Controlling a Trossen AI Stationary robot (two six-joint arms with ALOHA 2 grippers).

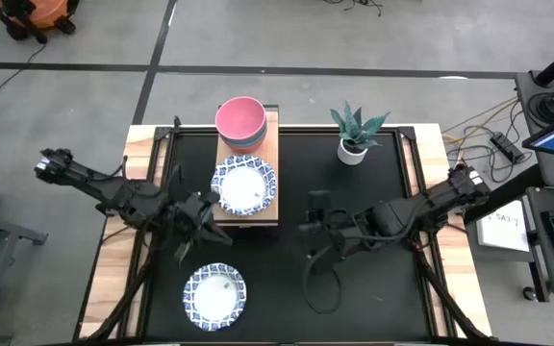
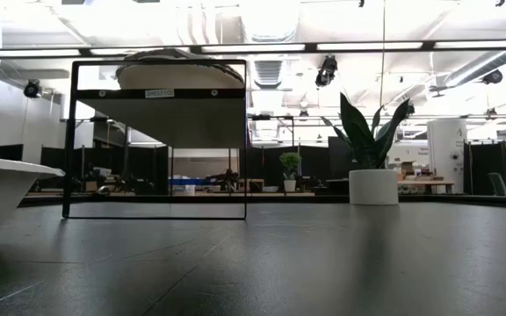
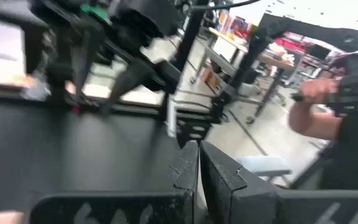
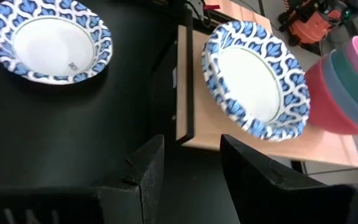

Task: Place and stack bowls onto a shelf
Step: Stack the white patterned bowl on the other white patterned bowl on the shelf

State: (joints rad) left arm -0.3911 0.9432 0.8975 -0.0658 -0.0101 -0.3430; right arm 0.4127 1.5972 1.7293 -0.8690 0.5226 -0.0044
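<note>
The light-wood shelf stands raised on a black frame at the table's far middle. On its far end sits a stack of deep bowls with the pink one on top. On its near end rests a blue-rimmed white dish, also seen in the right wrist view. Another such dish lies flat on the table near the near edge. My left gripper hovers shut and empty just left of the shelf. My right gripper is open and empty, right of the shelf and pointing toward it.
A white plant pot stands at the far side, right of the shelf. Wooden side boards flank the black tabletop. In the left wrist view a person's hand shows beyond the table. Bare tabletop lies between the loose dish and the right arm.
</note>
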